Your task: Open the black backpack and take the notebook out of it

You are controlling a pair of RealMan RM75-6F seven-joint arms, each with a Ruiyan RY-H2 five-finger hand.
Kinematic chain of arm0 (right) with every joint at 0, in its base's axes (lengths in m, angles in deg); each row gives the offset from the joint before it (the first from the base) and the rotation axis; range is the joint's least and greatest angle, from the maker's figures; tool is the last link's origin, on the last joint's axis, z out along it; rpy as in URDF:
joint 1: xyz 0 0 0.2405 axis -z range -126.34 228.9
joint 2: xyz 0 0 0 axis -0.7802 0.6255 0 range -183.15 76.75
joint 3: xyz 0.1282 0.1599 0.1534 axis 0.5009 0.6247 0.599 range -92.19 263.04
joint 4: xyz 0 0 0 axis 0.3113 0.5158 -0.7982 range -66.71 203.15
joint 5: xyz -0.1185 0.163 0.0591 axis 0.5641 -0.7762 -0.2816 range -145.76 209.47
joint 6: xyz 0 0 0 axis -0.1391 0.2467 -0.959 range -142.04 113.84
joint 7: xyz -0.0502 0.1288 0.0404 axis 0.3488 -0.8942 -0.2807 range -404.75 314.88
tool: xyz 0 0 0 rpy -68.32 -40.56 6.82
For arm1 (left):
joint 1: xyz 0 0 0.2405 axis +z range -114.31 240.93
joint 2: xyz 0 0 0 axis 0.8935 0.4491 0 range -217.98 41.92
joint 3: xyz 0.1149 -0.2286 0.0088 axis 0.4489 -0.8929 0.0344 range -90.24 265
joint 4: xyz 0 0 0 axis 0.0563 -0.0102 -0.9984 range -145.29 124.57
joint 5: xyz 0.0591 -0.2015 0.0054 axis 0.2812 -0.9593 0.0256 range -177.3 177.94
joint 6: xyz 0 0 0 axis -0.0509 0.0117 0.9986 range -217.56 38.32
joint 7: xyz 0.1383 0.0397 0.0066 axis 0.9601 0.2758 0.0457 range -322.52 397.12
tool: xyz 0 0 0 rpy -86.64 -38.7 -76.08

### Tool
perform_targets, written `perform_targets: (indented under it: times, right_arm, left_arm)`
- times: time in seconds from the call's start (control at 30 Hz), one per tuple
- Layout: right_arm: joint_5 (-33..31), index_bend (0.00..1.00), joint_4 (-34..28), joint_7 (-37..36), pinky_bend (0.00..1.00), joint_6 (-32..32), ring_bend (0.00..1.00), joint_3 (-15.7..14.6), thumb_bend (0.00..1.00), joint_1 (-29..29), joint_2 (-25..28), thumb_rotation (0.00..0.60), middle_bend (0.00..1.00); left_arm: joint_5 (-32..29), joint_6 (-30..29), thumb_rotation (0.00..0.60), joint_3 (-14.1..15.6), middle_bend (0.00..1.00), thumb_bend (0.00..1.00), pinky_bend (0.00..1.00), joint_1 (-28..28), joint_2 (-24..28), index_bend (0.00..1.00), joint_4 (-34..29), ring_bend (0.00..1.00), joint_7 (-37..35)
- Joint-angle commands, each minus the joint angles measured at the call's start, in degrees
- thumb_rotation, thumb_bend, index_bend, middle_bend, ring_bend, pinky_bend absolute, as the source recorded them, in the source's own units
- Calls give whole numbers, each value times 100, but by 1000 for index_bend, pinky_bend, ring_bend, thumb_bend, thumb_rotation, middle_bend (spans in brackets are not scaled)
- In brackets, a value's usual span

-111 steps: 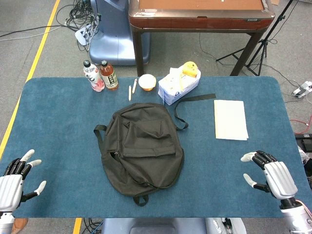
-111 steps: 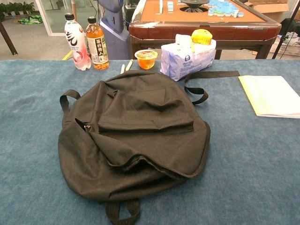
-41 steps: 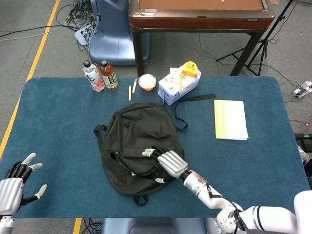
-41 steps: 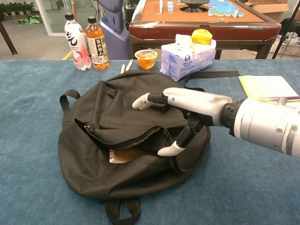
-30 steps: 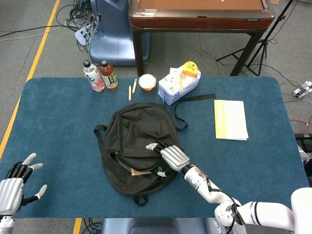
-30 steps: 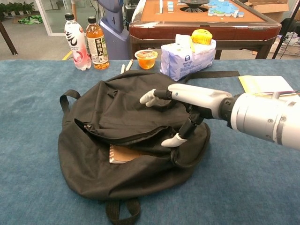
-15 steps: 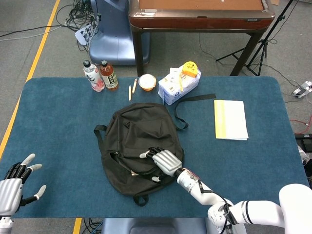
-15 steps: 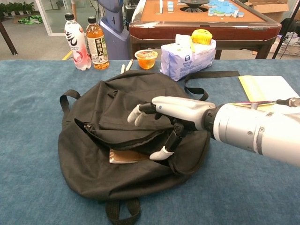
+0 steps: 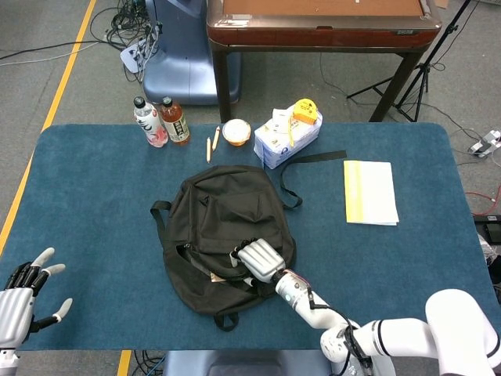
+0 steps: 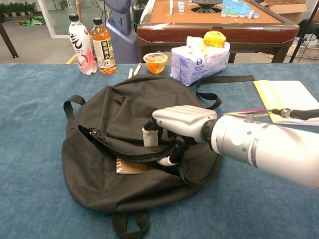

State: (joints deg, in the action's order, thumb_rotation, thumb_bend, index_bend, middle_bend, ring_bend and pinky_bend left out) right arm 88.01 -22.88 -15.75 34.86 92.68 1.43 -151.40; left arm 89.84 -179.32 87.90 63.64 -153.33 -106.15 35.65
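Note:
The black backpack [image 9: 223,227] lies flat in the middle of the blue table, its main zipper gaping at the near side. Inside the opening shows the brown edge of the notebook [image 10: 130,166], also visible in the head view [image 9: 222,276]. My right hand [image 10: 174,127] is at that opening: its fingers [image 10: 149,135] curl down over the upper flap and the thumb sits beneath it, inside the bag, so the flap is pinched. My left hand [image 9: 22,301] hovers at the table's near left corner with fingers spread, holding nothing; the chest view does not show it.
A white and yellow pad [image 9: 369,191] lies on the table's right. At the back stand two bottles [image 9: 149,121], a jelly cup [image 9: 236,131], a tissue pack [image 9: 287,135] and pens [image 9: 211,142]. A brown table [image 9: 321,23] stands beyond the far edge.
My right hand has shifted left along the opening and its fingers have curled down over the flap. The notebook's edge still shows inside. The left hand has barely moved.

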Motion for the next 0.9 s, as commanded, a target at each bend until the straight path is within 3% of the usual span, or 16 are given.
perform_targets:
  times: [0.03,0.17,0.27,0.67,0.83,0.9]
  right_arm:
    - [-67,532,-34,-70,428,17,372,77,577,-33,1,600,477]
    - [0,581,-50,-310,515,106,484,245,744,-25,24,600,547]
    - [98,602,-34,-424,543,183,517,346,795,-34,62,600,571]
    - [247,605,511,-531,559,429,519,822,825,-271,-11,600,574]
    - [-20,605,867,-468,559,409,519,1011,825,-402,-75,600,574]
    - [-107,605,954,-451,559,384,519,1050,825,-447,-102,600,574]
  left_arm:
    - [22,42,600,-13,107,227,80,-42,21,278,20,133,-40]
    - [158,195,600,-17,107,227,80,-191,104,278,54,133,-95]
    - [283,371,600,-36,107,227,80,-370,202,279,24,135,-232]
    - [996,905,600,-184,114,227,80,-1245,427,283,-63,143,-915]
    - [1368,819,600,-197,179,227,95,-1508,291,312,178,213,-1296]
    - [1531,751,600,-177,232,227,150,-1591,229,345,296,260,-1455]
